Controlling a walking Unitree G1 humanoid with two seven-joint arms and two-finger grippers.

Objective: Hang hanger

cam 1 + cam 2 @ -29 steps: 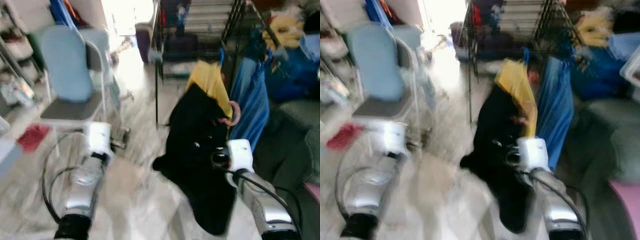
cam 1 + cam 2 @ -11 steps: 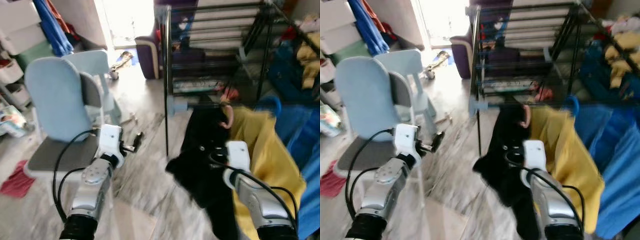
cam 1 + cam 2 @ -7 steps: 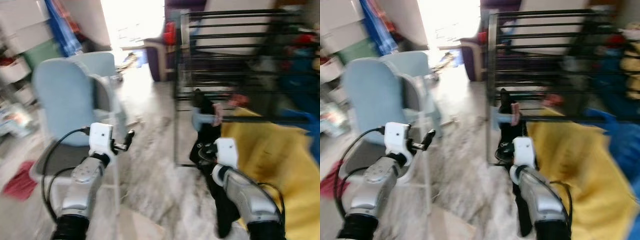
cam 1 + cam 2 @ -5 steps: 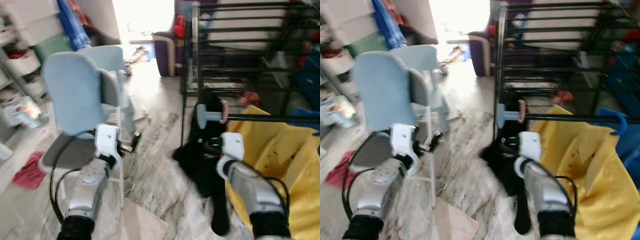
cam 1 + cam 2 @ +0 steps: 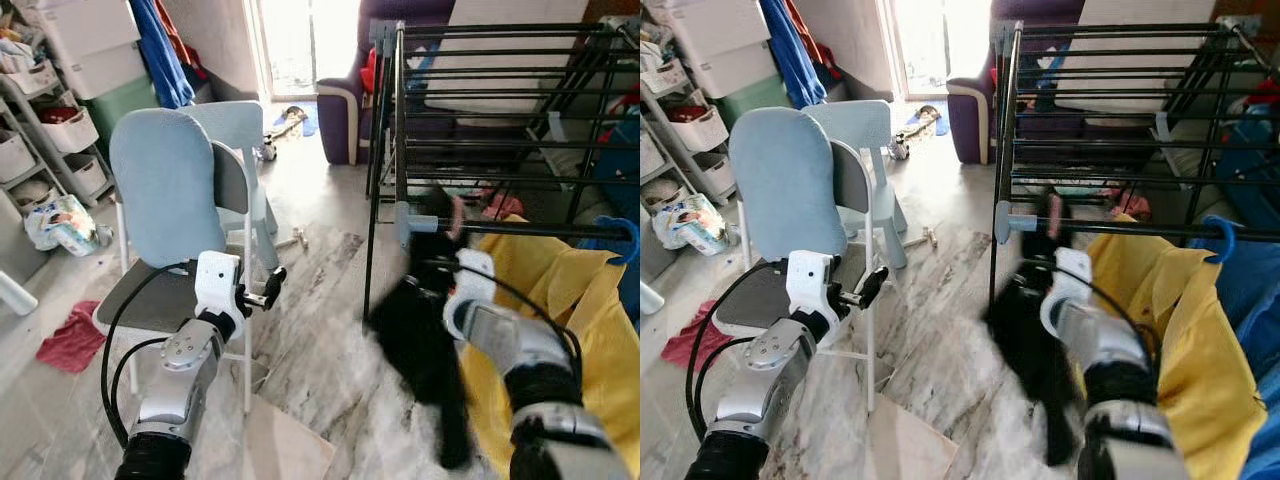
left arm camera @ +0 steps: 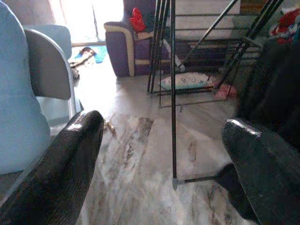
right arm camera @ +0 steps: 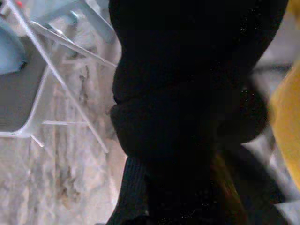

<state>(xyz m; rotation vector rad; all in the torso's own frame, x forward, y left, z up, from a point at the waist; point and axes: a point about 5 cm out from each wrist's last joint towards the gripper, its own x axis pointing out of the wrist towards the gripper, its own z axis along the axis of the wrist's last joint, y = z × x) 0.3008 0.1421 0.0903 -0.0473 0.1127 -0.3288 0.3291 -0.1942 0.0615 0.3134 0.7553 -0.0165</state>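
A black garment [image 5: 415, 325] hangs on a pink hanger [image 5: 456, 212], whose hook sticks up beside the grey end piece of the black drying rack's front rod [image 5: 540, 231]. My right gripper [image 5: 440, 268] is raised just below that rod and is shut on the hanger, its fingers buried in the black cloth [image 7: 187, 93]. The garment is blurred and swinging. My left gripper [image 5: 272, 287] is held out low in front of the blue chair; it is open with nothing between its fingers [image 6: 75, 154].
A yellow garment [image 5: 545, 300] on a blue hanger [image 5: 626, 232] occupies the same rod to the right. A blue chair [image 5: 170, 190] stands at the left, with storage shelves [image 5: 60, 130] behind it. A red cloth [image 5: 72, 335] and cardboard [image 5: 285, 450] lie on the marble floor.
The camera has shifted. My right arm has moved the hanger and black garment toward the end of the rack's front rod. The left arm has moved too.
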